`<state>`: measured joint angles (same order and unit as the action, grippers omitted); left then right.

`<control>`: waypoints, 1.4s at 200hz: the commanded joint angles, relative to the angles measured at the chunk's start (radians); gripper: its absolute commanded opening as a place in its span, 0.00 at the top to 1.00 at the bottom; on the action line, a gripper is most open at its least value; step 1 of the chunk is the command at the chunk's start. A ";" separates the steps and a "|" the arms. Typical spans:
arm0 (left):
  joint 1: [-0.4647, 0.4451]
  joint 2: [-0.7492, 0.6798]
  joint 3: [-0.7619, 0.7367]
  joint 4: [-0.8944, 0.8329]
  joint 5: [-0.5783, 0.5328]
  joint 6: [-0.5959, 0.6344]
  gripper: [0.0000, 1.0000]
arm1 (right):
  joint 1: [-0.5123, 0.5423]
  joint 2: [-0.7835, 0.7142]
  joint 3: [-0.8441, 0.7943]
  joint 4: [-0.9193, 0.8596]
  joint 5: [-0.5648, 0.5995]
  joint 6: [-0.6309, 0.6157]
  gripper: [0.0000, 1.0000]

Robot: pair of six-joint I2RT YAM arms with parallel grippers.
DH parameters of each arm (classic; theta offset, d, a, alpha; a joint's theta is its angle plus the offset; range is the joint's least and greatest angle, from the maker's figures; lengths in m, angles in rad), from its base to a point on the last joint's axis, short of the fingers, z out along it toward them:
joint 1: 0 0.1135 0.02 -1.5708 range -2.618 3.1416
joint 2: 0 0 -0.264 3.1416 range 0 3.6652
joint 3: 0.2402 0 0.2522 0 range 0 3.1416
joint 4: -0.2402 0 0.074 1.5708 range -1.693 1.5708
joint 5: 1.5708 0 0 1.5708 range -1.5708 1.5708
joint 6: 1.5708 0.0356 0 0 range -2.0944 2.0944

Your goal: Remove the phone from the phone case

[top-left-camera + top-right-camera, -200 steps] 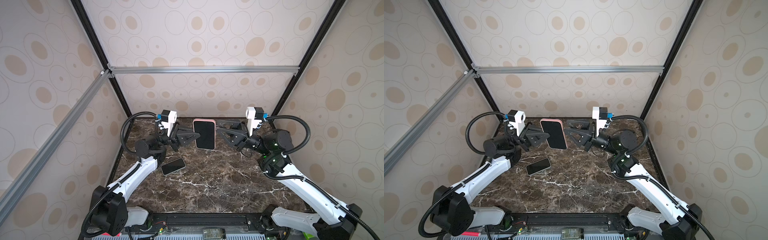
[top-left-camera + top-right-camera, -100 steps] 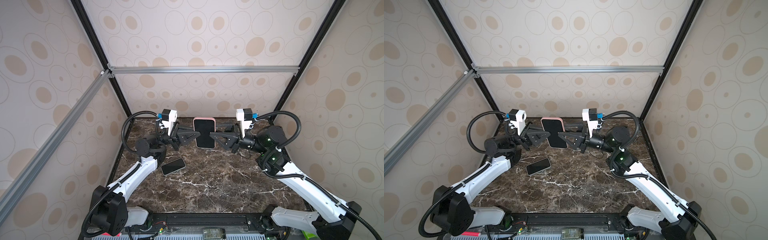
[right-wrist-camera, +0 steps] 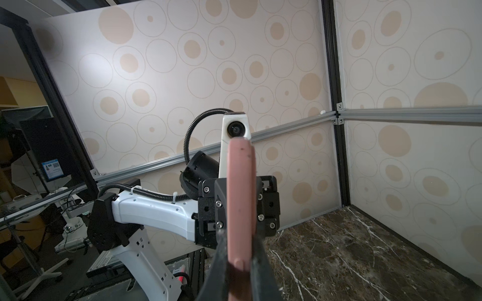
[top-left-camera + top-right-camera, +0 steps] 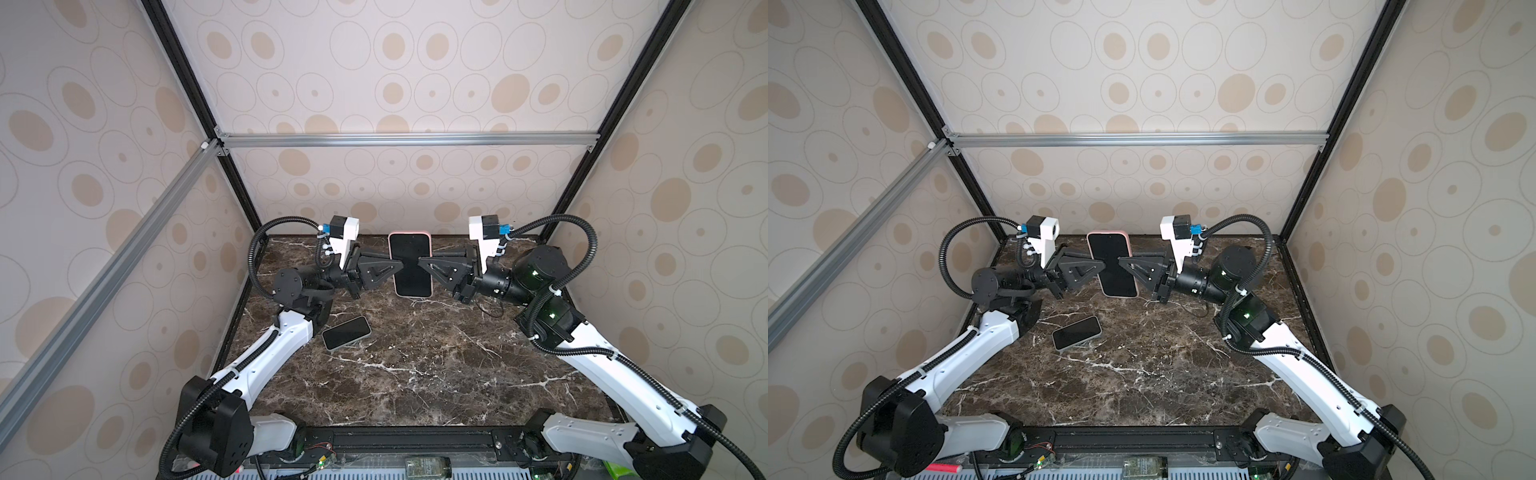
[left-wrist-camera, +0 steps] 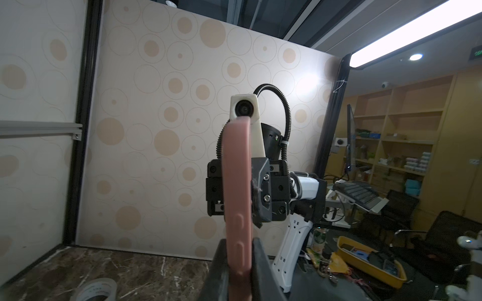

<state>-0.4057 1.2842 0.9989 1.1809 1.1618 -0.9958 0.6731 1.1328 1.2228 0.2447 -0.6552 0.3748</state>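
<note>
My left end effector (image 4: 397, 266) and my right end effector (image 4: 420, 262) face each other tip to tip, raised above the rear of the marble surface (image 4: 436, 365). Between them stands the pink phone case (image 4: 431, 286), upright on its short end and clear of the surface, with the phone (image 4: 411, 257) seated inside it. In both top views its dark screen faces the camera.

My left end effector is clenched on the case's long edge nearest it. In the left wrist view, my two dark fingers (image 5: 260, 271) press either side of the pink edge (image 5: 237, 182).

My right end effector grasps the opposite long edge in the same way. In the right wrist view, its fingers (image 3: 220, 263) sit flush against both faces of the case (image 3: 240, 195).

So the case hangs pinched from both sides, its top end rising above both tips and its bottom end hanging below them.

Below my left end effector and well apart from it, another phone (image 4: 1076, 333) lies flat on the surface, screen up, close beside my left forearm. A tape roll (image 5: 96, 289) rests on the surface at the lower left of the left wrist view.
</note>
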 commanded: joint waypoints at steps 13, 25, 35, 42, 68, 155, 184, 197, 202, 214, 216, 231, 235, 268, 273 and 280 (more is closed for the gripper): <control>-0.004 -0.058 0.016 -0.164 0.029 0.193 0.65 | 0.005 -0.036 0.082 -0.146 0.022 -0.047 1.00; -0.003 -0.057 0.013 -0.156 0.041 0.190 0.61 | 0.005 -0.035 0.097 -0.165 0.016 -0.050 1.00; -0.004 -0.054 0.010 -0.136 0.051 0.177 0.58 | 0.005 -0.030 0.109 -0.175 0.008 -0.052 1.00; -0.005 -0.050 0.008 -0.113 0.061 0.158 0.57 | 0.005 -0.028 0.114 -0.173 0.004 -0.048 1.00; -0.009 -0.032 0.002 -0.016 0.103 0.085 0.52 | 0.004 -0.019 0.119 -0.149 -0.014 -0.030 1.00; -0.033 -0.003 -0.018 0.067 0.153 0.010 0.71 | 0.005 -0.014 0.115 -0.121 -0.038 -0.002 1.00; -0.036 0.003 -0.017 0.093 0.143 -0.008 0.80 | 0.004 -0.011 0.106 -0.121 -0.060 -0.015 1.00; -0.035 0.007 -0.019 0.120 0.138 -0.028 0.90 | 0.005 -0.011 0.104 -0.128 -0.058 -0.026 1.00; -0.036 0.010 -0.020 0.131 0.136 -0.036 0.93 | 0.005 -0.012 0.103 -0.129 -0.057 -0.028 1.00; -0.036 0.015 -0.021 0.163 0.135 -0.062 1.00 | 0.005 -0.013 0.100 -0.124 -0.049 -0.028 0.96; -0.035 0.016 -0.022 0.166 0.134 -0.064 1.00 | 0.004 -0.015 0.100 -0.122 -0.049 -0.028 0.94; -0.036 0.022 -0.022 0.197 0.126 -0.086 1.00 | 0.005 -0.021 0.089 -0.096 -0.029 -0.022 0.77; -0.035 0.023 -0.022 0.203 0.123 -0.089 1.00 | 0.004 -0.023 0.081 -0.080 -0.018 -0.015 0.71; -0.037 0.038 -0.019 0.219 0.115 -0.100 1.00 | 0.005 -0.020 -0.002 0.138 0.021 0.131 0.59; -0.037 0.042 -0.018 0.224 0.116 -0.104 1.00 | 0.005 -0.018 -0.013 0.170 0.033 0.150 0.59; -0.038 0.048 -0.018 0.238 0.115 -0.114 1.00 | 0.005 -0.014 -0.024 0.203 0.044 0.168 0.59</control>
<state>-0.4370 1.3273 0.9634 1.3056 1.2861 -1.0634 0.6758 1.1213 1.2472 0.2485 -0.6598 0.4278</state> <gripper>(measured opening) 0.108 0.409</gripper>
